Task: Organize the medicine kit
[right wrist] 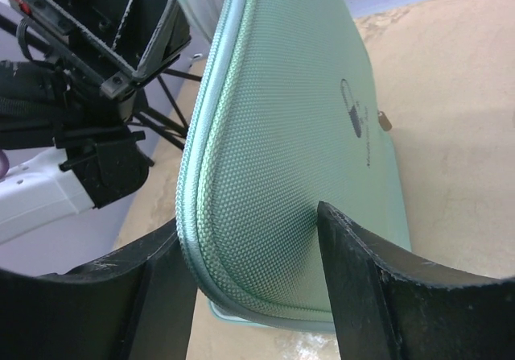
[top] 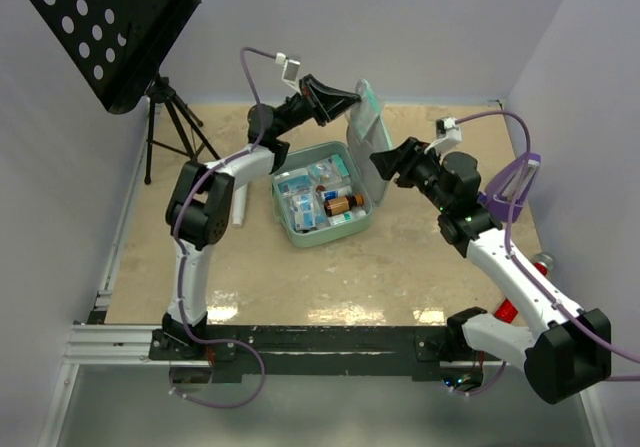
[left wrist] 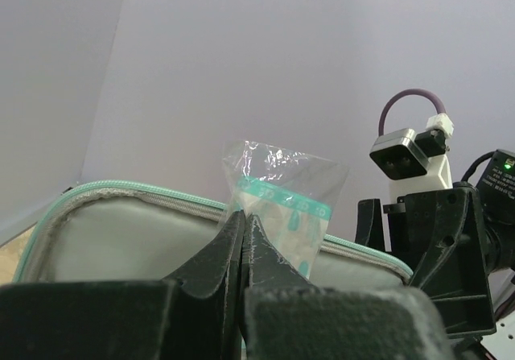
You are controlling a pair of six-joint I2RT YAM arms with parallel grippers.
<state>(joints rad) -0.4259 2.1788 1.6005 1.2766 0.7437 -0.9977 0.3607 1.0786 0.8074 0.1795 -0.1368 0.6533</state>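
Note:
The mint-green medicine kit (top: 285,217) lies open mid-table with its lid (top: 366,137) standing upright. Boxes and a brown bottle (top: 343,204) fill the base. My left gripper (top: 350,100) is at the lid's top inner side, shut on a clear plastic packet (left wrist: 282,191) with teal print. In the left wrist view that gripper (left wrist: 244,215) pinches the packet's lower edge in front of the lid's grey lining (left wrist: 121,231). My right gripper (right wrist: 249,219) straddles the lid's edge (right wrist: 298,134), one finger on the inner side and one pressed on the woven outer face.
A black perforated music stand (top: 110,27) on a tripod stands at the back left. A purple wedge (top: 515,182) sits at the right wall, behind my right arm. A small red item (top: 505,312) lies near the right arm's base.

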